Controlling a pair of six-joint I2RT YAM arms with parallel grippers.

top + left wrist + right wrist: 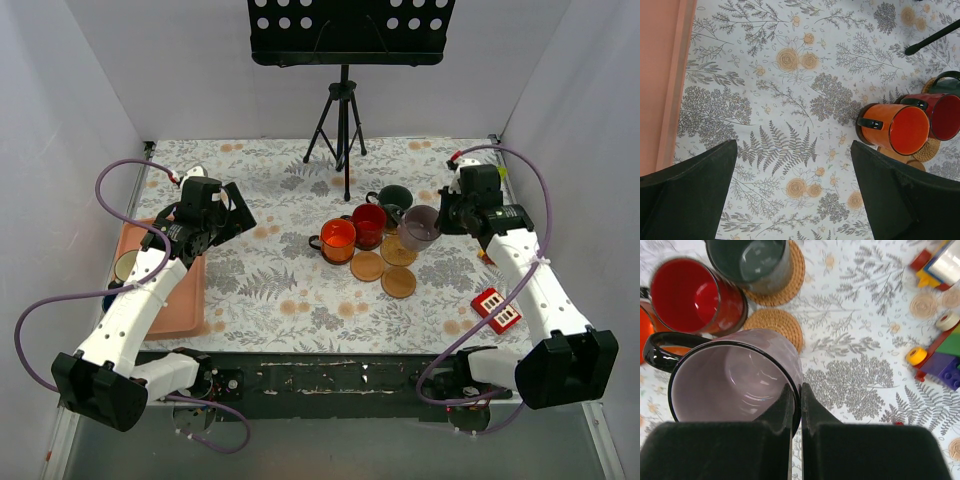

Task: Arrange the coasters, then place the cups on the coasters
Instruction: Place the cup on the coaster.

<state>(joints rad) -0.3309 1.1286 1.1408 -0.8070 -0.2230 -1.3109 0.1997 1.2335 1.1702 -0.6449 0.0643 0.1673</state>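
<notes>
My right gripper (796, 396) is shut on the rim of the translucent purple cup (735, 382), one finger inside and one outside. The cup hangs beside a bare rattan coaster (775, 324). The dark green cup (750, 262) stands on a second rattan coaster (790, 282), with the red cup (692, 295) beside it. In the top view the orange cup (337, 240) and red cup (369, 225) stand mid-table, and two wood coasters (367, 266) (398, 282) lie in front of them. My left gripper (795, 200) is open over bare cloth, left of the orange cup (895, 130).
A salmon-pink tray (175, 300) at the left holds a cream cup (127, 265). Toy blocks (940, 355) lie to the right of the purple cup, and a red block (497, 309) sits near the right arm. A music stand's tripod (343, 130) stands at the back.
</notes>
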